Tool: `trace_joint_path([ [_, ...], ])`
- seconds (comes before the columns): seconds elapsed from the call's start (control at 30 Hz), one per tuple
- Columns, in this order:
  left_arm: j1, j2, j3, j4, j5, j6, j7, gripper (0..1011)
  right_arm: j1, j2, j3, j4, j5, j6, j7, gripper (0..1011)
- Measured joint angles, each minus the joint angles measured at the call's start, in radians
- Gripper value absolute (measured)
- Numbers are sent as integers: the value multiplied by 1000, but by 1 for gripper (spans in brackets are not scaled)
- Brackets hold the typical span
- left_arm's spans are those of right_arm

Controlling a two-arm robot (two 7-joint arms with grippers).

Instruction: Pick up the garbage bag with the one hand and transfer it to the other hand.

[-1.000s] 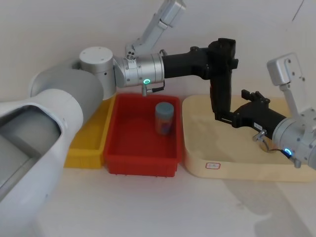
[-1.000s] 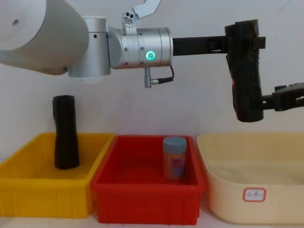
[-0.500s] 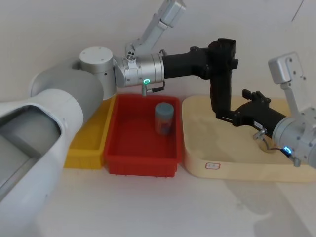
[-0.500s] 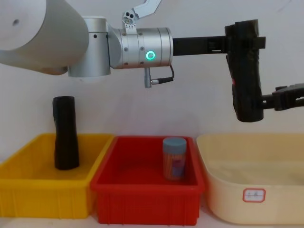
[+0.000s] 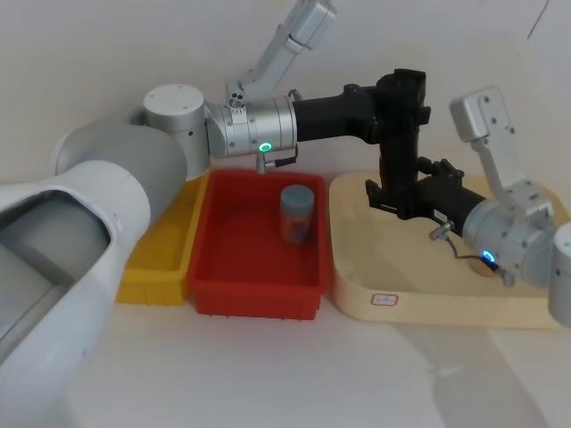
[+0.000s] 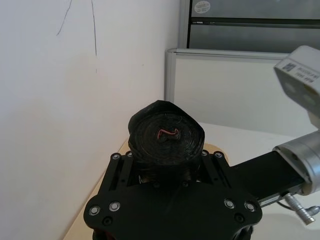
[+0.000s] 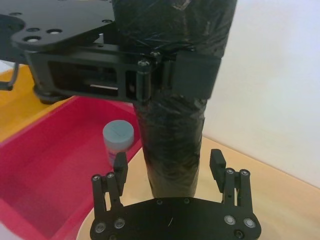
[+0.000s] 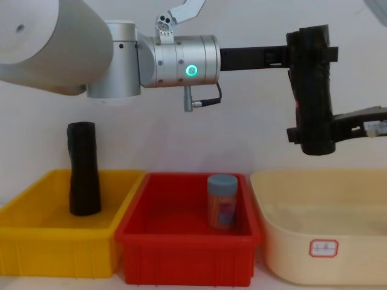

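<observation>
We see the garbage bag [image 8: 312,90] hanging upright in the air above the left edge of the cream tub [image 8: 338,238], well clear of its rim, with open room beneath the roll's lower end and to both sides. The left gripper [image 8: 309,55], on the arm with the green ring, reaches in level from the left and is clenched around the upper part of the roll — its top end sticks out just above the black jaw plates in the left wrist view, where a small red mark shows on the coiled end [image 6: 167,135].

The right gripper [image 7: 170,165], on the arm with the blue ring, comes in from the right at the roll's lower end. In the right wrist view its two fingers [image 7: 120,167] stand apart on either side of the roll's lower end, with gaps showing between pad and plastic — so its jaws are spread around the bag, not pressed onto it. In the chest view its black finger crosses the lower part of the roll.

Three containers sit in a row on the worktop, sides touching or nearly so. The yellow bin [image 8: 57,244] at the left holds another black roll [image 8: 83,169], standing slightly tilted. The red bin [image 8: 187,254] in the middle holds a small jar with a grey-blue lid [image 8: 222,201], upright near its back right part. The cream tub at the right carries a small white label [image 8: 324,247] on its front wall; we make out a small round tan thing lying inside it.
</observation>
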Motion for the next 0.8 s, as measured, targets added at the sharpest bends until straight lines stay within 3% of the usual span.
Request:
trace_joint_path([
  [0.47, 0, 0, 0, 0, 0, 0, 0, 497, 61, -43, -23, 85, -45, -15, -30, 1000],
  [0.8, 0, 0, 0, 0, 0, 0, 0, 497, 79, -56, -28, 111, -57, -24, -39, 756],
])
